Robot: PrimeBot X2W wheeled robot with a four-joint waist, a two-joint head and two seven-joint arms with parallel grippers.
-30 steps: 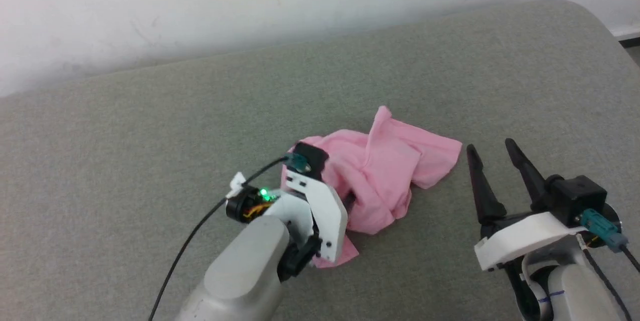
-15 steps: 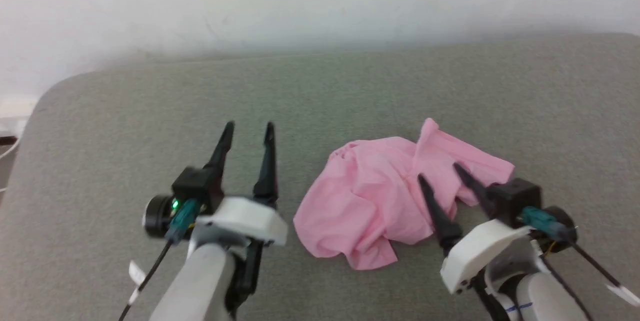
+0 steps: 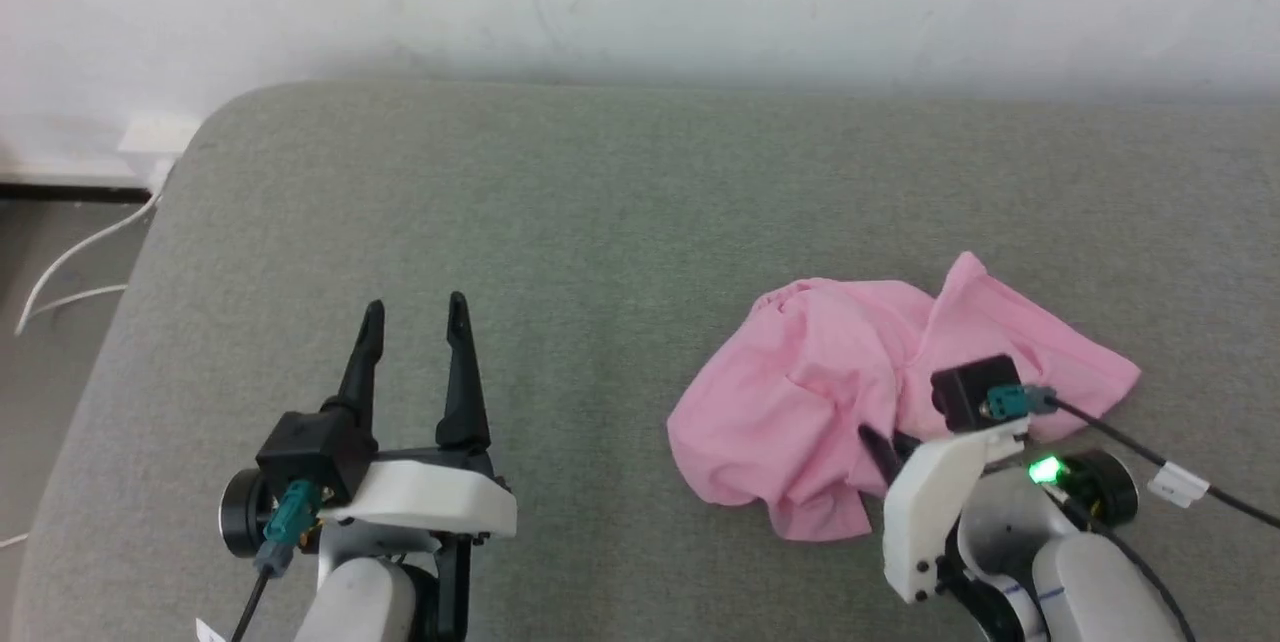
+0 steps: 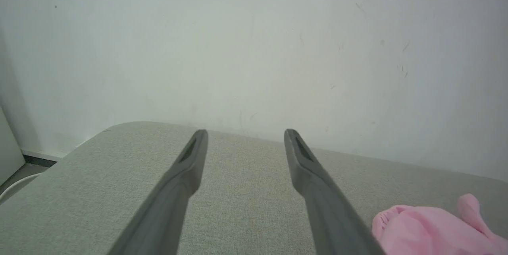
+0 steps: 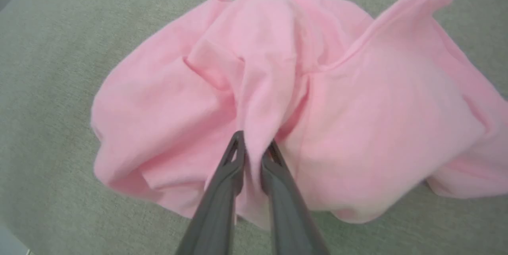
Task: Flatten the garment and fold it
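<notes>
The flattening step is in hand. The crumpled, thin light pink shorts (image 3: 800, 392) lie heaped on the grey padded surface (image 3: 600, 222), with the right gripper (image 5: 254, 143) pinched on a raised fold at their near side. The left gripper (image 3: 415, 307) hangs with fingers spread, well apart to the left. The next move likely calls for lifting the fold and giving the left gripper a second edge.

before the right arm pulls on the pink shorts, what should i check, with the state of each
1. right gripper shut on a fold of the light pink soft fabric shorts: ok
2. one layer only in the pinch: cannot tell
3. shorts lying flat: not ok, crumpled heap
4. left gripper open, apart from the shorts: ok
5. bare grey padded fabric surface beside the heap for spreading: ok
</notes>
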